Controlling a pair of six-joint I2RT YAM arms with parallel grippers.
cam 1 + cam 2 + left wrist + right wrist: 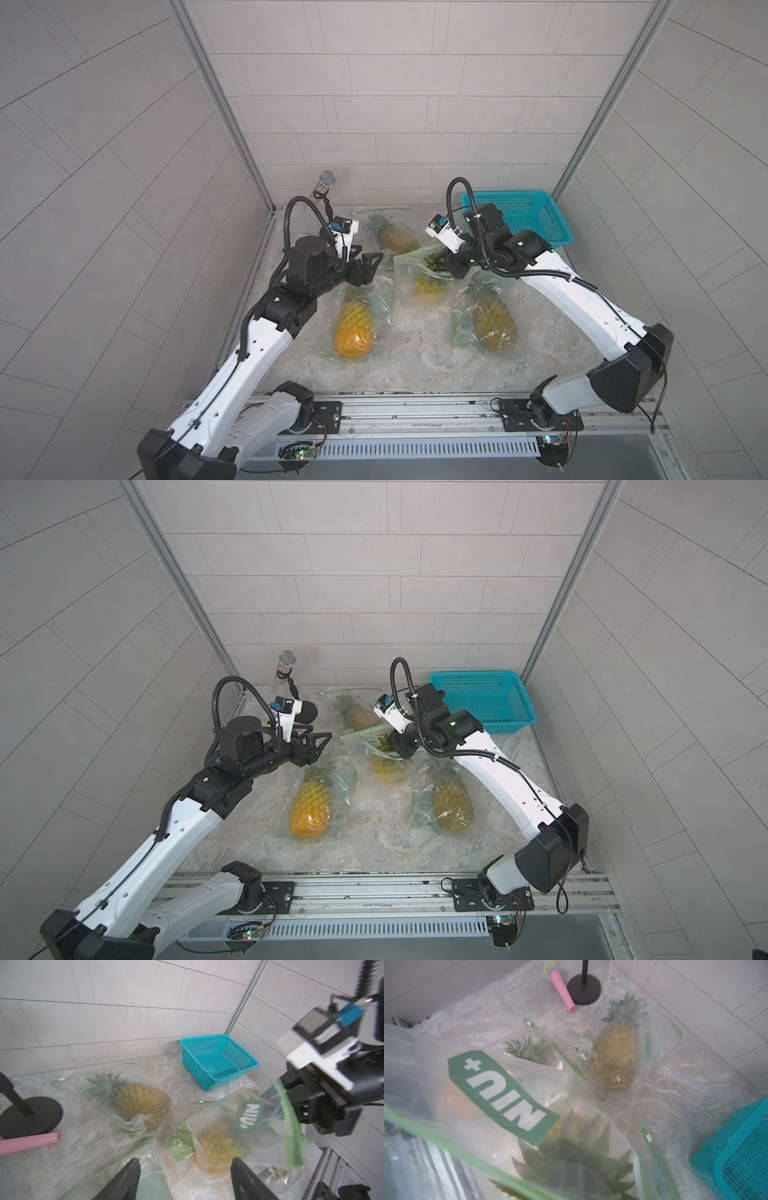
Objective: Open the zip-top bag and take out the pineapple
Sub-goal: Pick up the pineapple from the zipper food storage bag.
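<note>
Pineapple [430, 287] is upright in bag [404, 272], crown uppermost.

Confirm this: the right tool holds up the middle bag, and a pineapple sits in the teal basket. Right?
No: the teal basket is empty, as the left wrist view shows. The right tool does hold up the middle bag.

Left arm [253, 349] and right arm [573, 307] look identical: glossy white shells, chunky black joints, a ribbed black hose [286, 224] looping over each wrist, white camera block [347, 228] with blue plug, black truss-style fingers [372, 259], black bolted base plates [328, 414].
</note>
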